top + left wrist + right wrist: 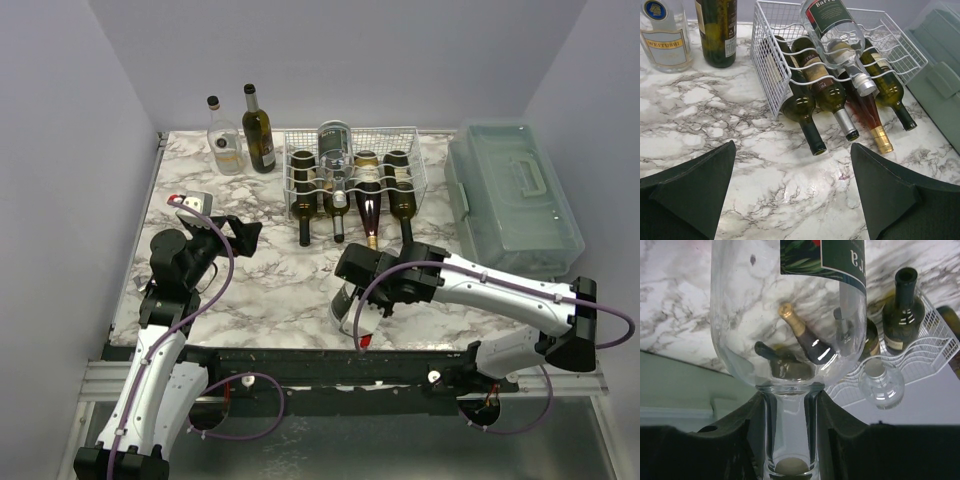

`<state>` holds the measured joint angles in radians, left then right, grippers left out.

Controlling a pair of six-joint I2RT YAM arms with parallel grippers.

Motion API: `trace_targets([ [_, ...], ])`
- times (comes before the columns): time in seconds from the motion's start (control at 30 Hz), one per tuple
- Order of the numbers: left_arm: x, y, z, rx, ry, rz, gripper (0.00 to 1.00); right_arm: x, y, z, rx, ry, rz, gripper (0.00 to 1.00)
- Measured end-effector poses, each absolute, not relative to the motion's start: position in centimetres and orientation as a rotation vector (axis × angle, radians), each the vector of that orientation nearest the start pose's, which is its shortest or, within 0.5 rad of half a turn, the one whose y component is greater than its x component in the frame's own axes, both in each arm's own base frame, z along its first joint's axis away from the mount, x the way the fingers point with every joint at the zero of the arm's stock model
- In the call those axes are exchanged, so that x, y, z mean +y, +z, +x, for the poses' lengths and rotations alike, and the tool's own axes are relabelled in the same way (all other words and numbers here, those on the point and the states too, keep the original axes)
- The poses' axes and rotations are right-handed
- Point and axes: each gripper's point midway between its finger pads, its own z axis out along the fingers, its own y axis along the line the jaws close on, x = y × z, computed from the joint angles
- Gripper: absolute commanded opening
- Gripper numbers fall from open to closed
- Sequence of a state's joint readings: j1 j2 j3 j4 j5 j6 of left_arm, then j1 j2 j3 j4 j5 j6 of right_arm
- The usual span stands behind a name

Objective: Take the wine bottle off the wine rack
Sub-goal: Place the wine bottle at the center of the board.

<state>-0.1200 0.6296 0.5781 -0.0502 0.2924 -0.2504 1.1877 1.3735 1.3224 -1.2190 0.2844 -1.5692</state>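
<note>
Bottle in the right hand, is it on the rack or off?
Off: right hand grips the bottle by its neck; rack lies apart behind.

Tabletop (270, 290): smooth, marble-patterned, faint sheen. Wine rack (765, 60) at 12 o'clock: white coated wire, holding glossy dark-glass bottles (800, 105). Box (510, 190) at 2 o'clock: translucent plastic, dull; wine bottle (740, 330) at 6 o'clock: clear glossy glass.
</note>
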Motion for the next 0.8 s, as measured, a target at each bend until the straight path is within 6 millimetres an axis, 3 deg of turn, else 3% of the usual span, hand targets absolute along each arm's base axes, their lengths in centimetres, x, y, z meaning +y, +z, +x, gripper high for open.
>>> trace_targets([
  [0.23, -9.7, 25.3, 27.8, 1.689, -0.534, 0.123, 0.99, 24.5, 20.4, 20.3, 0.543, -0.752, -2.770, 0.00],
  [0.47, -9.8, 25.3, 27.7, 1.689, -0.541, 0.125, 0.99, 25.9, 19.7, 20.1, 0.493, -0.808, -2.762, 0.02],
  [0.8, -9.9, 25.5, 27.6, 1.686, -0.553, 0.131, 0.99, 25.9, 18.3, 19.8, 0.454, -0.849, -2.803, 0.21],
])
